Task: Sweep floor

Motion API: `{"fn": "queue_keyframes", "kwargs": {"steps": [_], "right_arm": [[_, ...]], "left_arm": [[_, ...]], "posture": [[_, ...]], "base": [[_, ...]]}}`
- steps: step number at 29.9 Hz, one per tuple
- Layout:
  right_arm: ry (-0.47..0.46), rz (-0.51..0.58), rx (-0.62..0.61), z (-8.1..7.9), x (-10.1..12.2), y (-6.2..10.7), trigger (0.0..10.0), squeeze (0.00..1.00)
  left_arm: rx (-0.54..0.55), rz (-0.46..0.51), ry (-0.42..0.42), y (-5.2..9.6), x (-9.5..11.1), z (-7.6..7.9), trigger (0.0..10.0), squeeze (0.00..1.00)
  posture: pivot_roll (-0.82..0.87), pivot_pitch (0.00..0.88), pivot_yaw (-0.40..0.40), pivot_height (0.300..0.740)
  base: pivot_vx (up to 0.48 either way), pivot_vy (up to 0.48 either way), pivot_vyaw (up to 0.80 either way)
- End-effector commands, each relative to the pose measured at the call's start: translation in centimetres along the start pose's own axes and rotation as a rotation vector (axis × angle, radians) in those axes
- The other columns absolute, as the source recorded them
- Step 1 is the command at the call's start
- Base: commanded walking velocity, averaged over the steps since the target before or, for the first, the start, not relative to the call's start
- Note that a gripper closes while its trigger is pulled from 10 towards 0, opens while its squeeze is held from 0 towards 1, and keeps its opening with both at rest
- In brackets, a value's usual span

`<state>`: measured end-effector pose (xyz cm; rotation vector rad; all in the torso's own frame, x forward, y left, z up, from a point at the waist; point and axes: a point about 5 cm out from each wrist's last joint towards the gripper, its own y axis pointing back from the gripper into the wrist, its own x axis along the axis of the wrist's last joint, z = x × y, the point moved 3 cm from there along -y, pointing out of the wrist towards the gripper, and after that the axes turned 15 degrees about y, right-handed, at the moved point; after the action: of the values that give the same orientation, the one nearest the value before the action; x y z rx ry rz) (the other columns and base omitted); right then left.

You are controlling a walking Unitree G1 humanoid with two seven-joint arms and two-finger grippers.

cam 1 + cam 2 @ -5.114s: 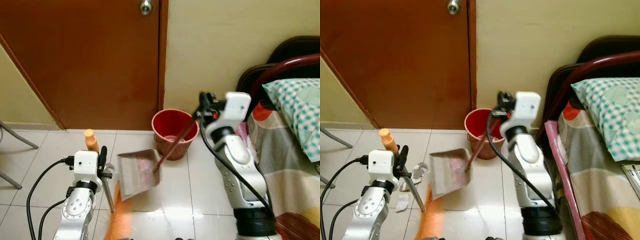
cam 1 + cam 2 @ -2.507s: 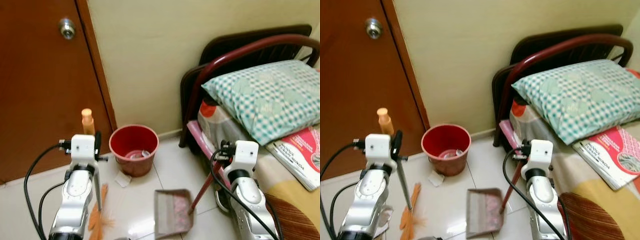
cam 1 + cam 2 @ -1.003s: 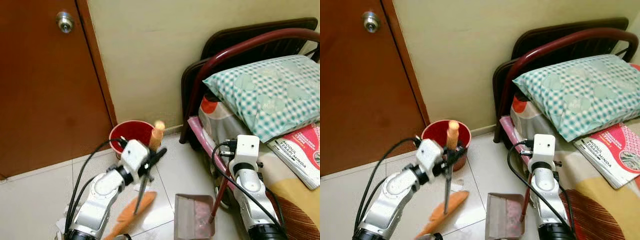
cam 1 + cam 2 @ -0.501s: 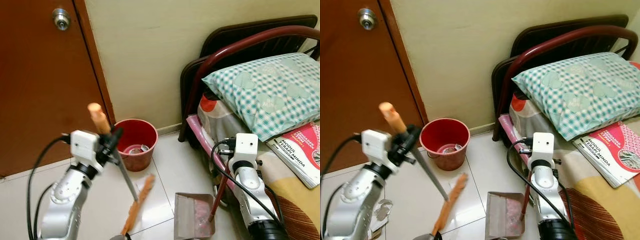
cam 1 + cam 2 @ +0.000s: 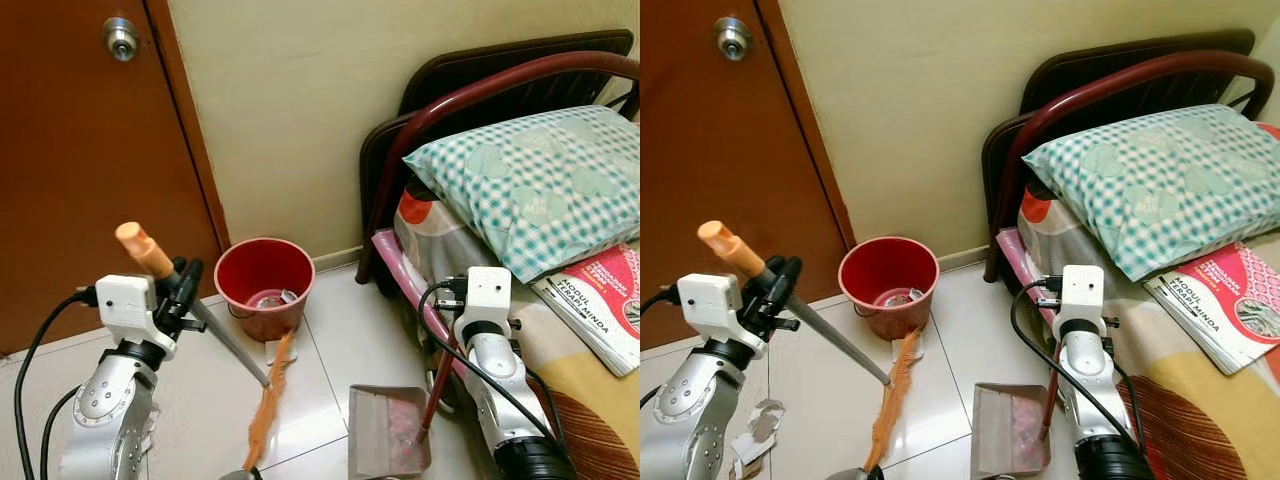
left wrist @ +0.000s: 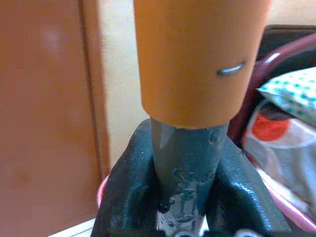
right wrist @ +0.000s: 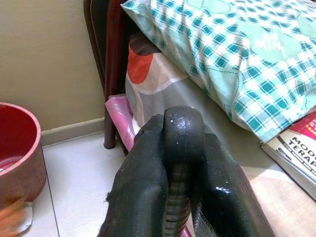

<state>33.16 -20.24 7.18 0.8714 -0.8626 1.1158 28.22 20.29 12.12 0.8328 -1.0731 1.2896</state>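
On the pale tiled floor point(image 5: 340, 340), the dustpan point(image 5: 388, 432) rests nearest, its handle clenched in the right claw point(image 7: 178, 148). The left claw point(image 6: 185, 182) grips the broom point(image 5: 268, 410), bristles down beside a red bucket point(image 5: 264, 285). Beyond stand a brown door point(image 5: 90, 170) and bed point(image 5: 560, 330); a book point(image 5: 600, 300) reads "MODUL TERAPI MINDA".

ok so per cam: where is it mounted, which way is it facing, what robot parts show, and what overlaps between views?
Left eye view: head, looking forward and down; both arms, broom, dustpan, red bucket.
Right eye view: the head's other eye; same scene.
Left wrist view: along the left gripper, shut on the broom handle.
Right wrist view: along the right gripper, shut on the dustpan handle.
Shared: bucket, pillow.
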Motion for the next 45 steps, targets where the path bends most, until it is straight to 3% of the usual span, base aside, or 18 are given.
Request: {"fn": "queue_keyframes", "kwargs": {"steps": [1,6,10,20,23,26,28,29,30,31,36,40,43,45], "right_arm": [[0.006,0.040,-0.029,0.5,0.7,-0.1,10.0,0.00],[0.006,0.068,-0.050,1.0,1.3,-0.3,10.0,0.00],[0.006,0.075,-0.057,1.2,1.5,-0.5,10.0,0.00],[-0.002,0.113,-0.063,1.3,2.7,-1.2,10.0,0.00],[0.001,0.116,-0.064,1.3,2.9,-1.4,10.0,0.00],[0.002,0.116,-0.065,1.3,2.8,-1.4,10.0,0.00],[0.003,0.106,-0.063,1.3,2.4,-1.3,10.0,0.00],[0.003,0.106,-0.063,1.3,2.4,-1.3,10.0,0.00],[0.004,0.100,-0.058,1.1,2.2,-1.2,10.0,0.00],[0.004,0.100,-0.058,1.1,2.2,-1.2,10.0,0.00],[0.009,0.091,-0.041,0.7,1.9,-1.1,10.0,0.00],[0.010,0.089,-0.040,0.7,1.9,-1.1,10.0,0.00],[0.014,0.087,-0.036,0.7,1.9,-1.3,10.0,0.00],[0.016,0.086,-0.034,0.7,1.9,-1.3,10.0,0.00]], "left_arm": [[0.127,-0.019,-0.086,0.6,-0.3,-2.7,10.0,0.00],[0.268,0.008,-0.142,0.9,0.3,-5.4,10.0,0.00],[0.322,0.013,-0.172,1.0,0.3,-6.4,10.0,0.00],[0.329,-0.057,-0.144,-0.5,-1.6,-6.5,10.0,0.00],[0.231,-0.153,-0.125,-1.5,-3.6,-4.9,10.0,0.00],[0.208,-0.190,-0.131,-1.5,-4.2,-4.6,10.0,0.00],[0.146,-0.297,-0.133,-1.0,-5.8,-3.7,10.0,0.00],[0.146,-0.297,-0.133,-1.0,-5.8,-3.7,10.0,0.00],[0.071,-0.389,-0.148,-0.2,-7.1,-2.8,10.0,0.00],[0.071,-0.389,-0.148,-0.2,-7.1,-2.8,10.0,0.00],[-0.182,-0.613,-0.225,3.4,-9.8,-0.2,10.0,0.00],[-0.261,-0.665,-0.216,4.8,-10.1,0.8,10.0,0.00],[-0.413,-0.697,-0.214,5.8,-9.6,2.8,10.0,0.00],[-0.450,-0.705,-0.203,5.8,-9.2,3.5,10.0,0.00]], "posture": [[0.07,0.137,-0.007,0.740],[0.06,0.138,-0.005,0.740],[0.06,0.138,-0.005,0.740],[0.06,0.136,-0.011,0.740],[0.05,0.134,-0.008,0.740],[0.05,0.136,-0.007,0.740],[0.05,0.136,-0.007,0.740],[0.05,0.136,-0.007,0.740],[0.06,0.142,-0.004,0.740],[0.06,0.142,-0.004,0.740],[0.06,0.144,-0.004,0.740],[0.07,0.146,-0.006,0.740],[0.07,0.147,-0.008,0.740],[0.08,0.146,-0.011,0.740]], "base": [[0.000,0.000,0.00],[0.000,0.000,0.00],[0.000,0.000,0.00],[0.000,0.000,0.00],[0.000,0.000,0.00],[0.000,0.000,0.00],[0.000,0.000,0.00],[0.000,0.000,0.00],[0.000,0.000,0.00],[0.000,0.000,0.00],[0.000,0.000,0.00],[0.000,0.000,0.00],[0.000,0.000,0.00],[0.000,0.000,0.00]]}}
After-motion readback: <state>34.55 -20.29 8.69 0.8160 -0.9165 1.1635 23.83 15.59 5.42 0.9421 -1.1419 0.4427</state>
